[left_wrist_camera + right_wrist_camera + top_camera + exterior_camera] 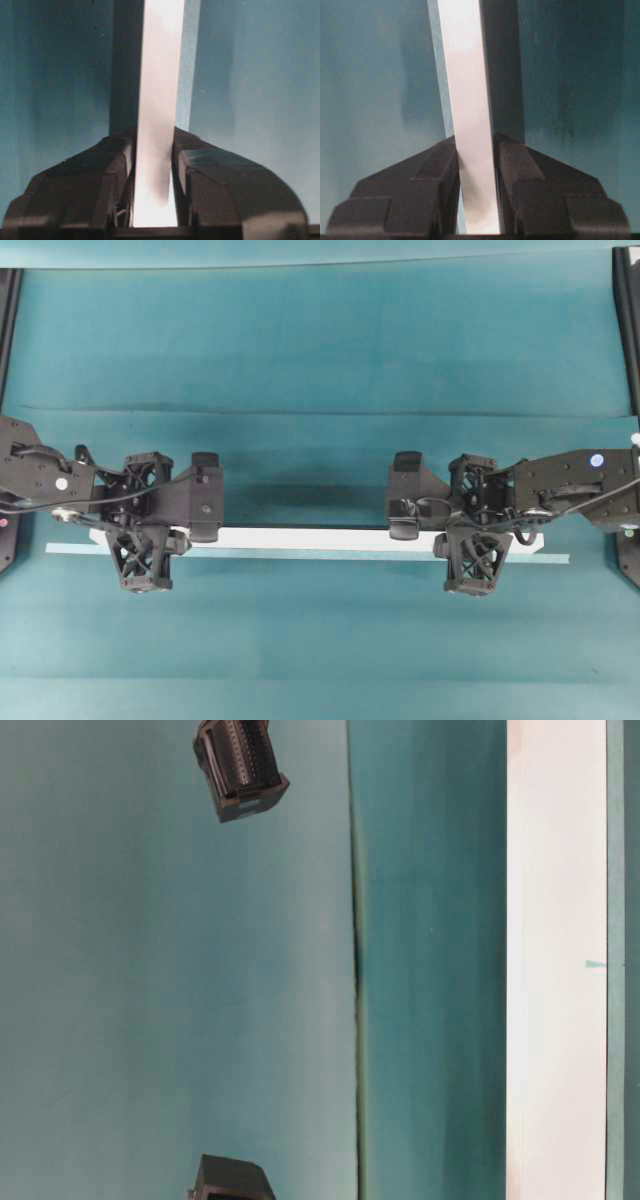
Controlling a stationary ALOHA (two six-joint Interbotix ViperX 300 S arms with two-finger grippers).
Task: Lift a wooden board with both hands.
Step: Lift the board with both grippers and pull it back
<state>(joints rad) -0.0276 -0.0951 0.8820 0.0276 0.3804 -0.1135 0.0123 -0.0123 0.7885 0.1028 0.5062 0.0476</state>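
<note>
The wooden board is a long white plank lying left to right across the teal cloth. My left gripper is shut on it near its left end, one lattice finger on each long edge. My right gripper is shut on it near its right end in the same way. In the left wrist view the board runs straight out from between the black fingers of that gripper. The right wrist view shows the board clamped the same way in the right gripper. A dark shadow runs along one side of it.
A thin pale strip of tape lies on the cloth just in front of the board and sticks out past both its ends. Black frame posts stand at the far corners. A fold crosses the cloth behind.
</note>
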